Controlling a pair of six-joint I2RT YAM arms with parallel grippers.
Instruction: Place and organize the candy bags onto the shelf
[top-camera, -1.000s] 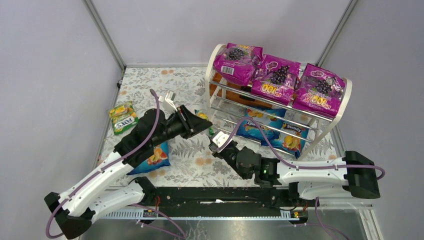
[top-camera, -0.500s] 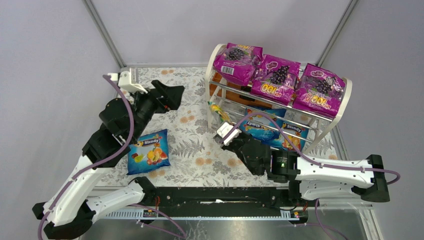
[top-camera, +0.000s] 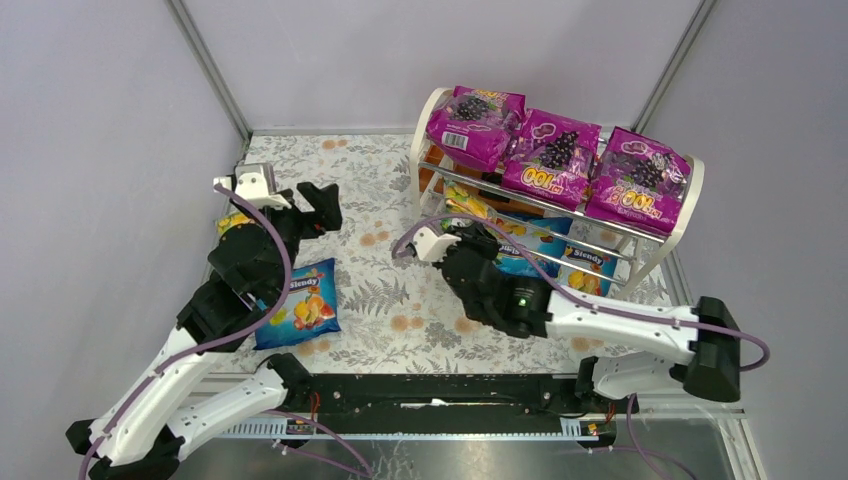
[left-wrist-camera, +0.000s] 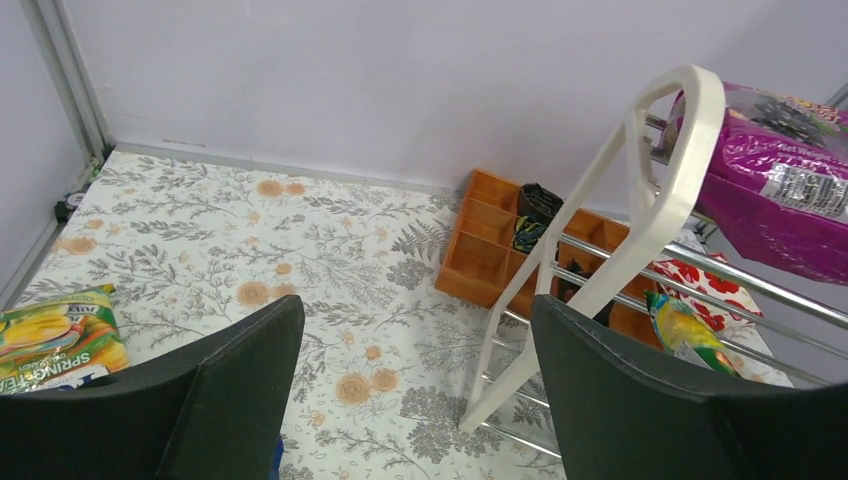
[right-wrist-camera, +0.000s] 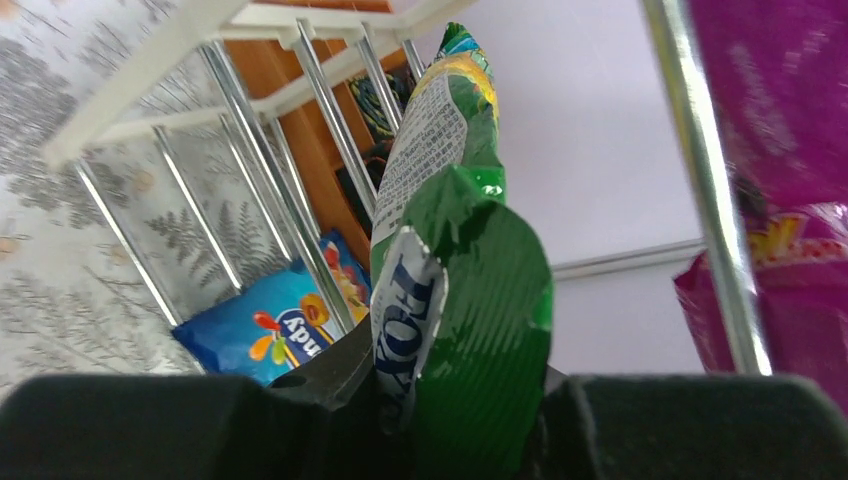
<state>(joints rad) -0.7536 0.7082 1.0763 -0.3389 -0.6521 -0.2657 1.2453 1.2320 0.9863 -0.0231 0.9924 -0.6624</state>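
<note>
While your right gripper (right-wrist-camera: 450, 405) is clamped tight on the crimped end of a green FOX'S bag (right-wrist-camera: 465, 270), that bag stands edge-up and pokes in among the chrome rods of the shelf (right-wrist-camera: 330, 120). It is at the middle tier, beside the white end panel (left-wrist-camera: 650, 190) nearer your left arm, and you cannot tell whether it rests on the rods. Below it, blue Slendy bags (top-camera: 560, 262) lie on the bottom tier, and three magenta bags (top-camera: 552, 160) fill the top tier side by side. Your left gripper (left-wrist-camera: 415, 400) hangs above the table (top-camera: 390, 300), its fingers spread wide with nothing between them, facing that same panel. Near that arm a lone Slendy bag (top-camera: 300, 305) lies flat on the floral cloth, and a second green bag (left-wrist-camera: 55, 335) lies by the wall. An orange tray (left-wrist-camera: 490, 245) sits behind the shelf.
</note>
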